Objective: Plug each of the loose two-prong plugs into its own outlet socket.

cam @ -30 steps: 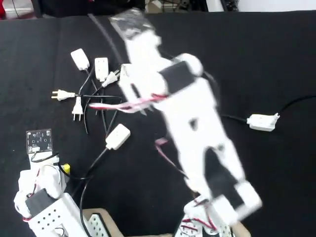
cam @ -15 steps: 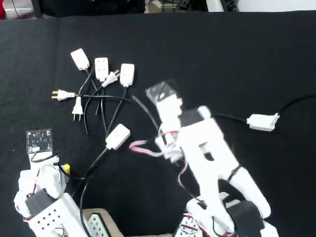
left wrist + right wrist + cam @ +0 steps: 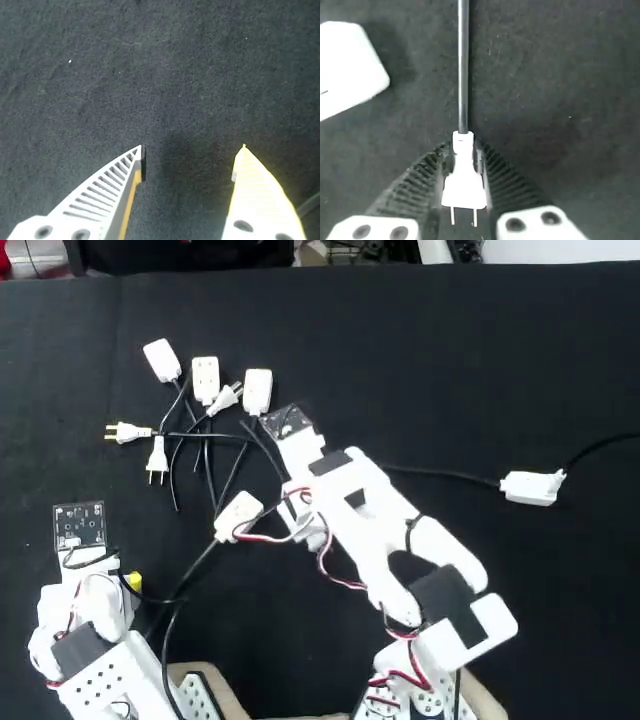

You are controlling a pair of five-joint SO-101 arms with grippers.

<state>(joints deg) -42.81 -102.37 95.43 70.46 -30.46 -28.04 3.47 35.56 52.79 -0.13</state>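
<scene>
One two-prong plug is clamped in the right gripper (left gripper spread, empty), so alignment with an outlet socket seems called for next.

Bright, even light throws faint shadows on the cloth.

My right gripper is clamped on a white two-prong plug, prongs toward the wrist. Taking the fingers' aim as twelve o'clock, its black cord runs straight to twelve. A white outlet block lies near ten on the black cloth.
</scene>
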